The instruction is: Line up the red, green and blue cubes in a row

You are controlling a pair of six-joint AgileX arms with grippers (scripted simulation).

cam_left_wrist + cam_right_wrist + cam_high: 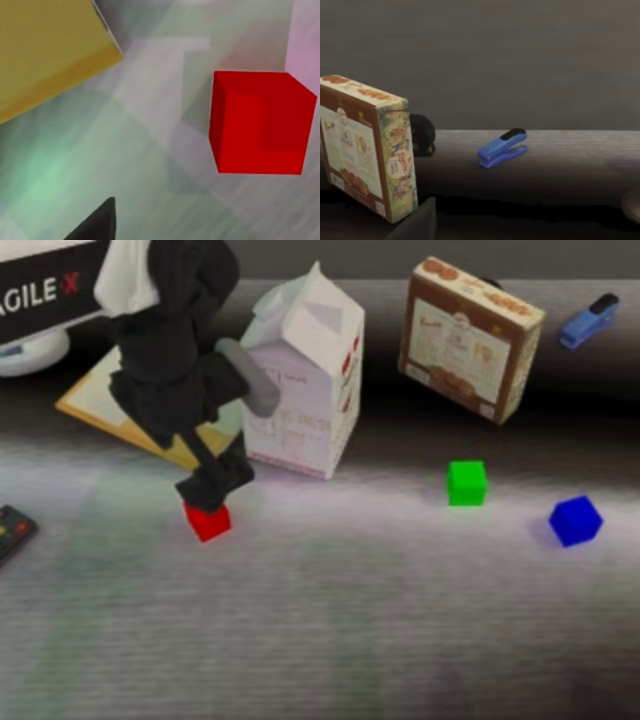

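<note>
The red cube (208, 522) rests on the table left of centre. My left gripper (207, 496) hangs directly over its far edge, open, with the cube beyond the fingers and not between them. The left wrist view shows the red cube (260, 122) close ahead and one dark fingertip (100, 222) off to its side. Over on the right are the green cube (466, 483) and, further right, the blue cube (575, 520). My right arm is out of the top view. Only one fingertip (417, 222) of it shows in its wrist view, with nothing held.
A milk carton (300, 380) stands just behind the left arm. A biscuit box (470, 335) and a blue stapler (588, 320) sit at the back right. A flat yellow board (100, 400) lies under the left arm, and a black remote (12, 530) is at the left edge.
</note>
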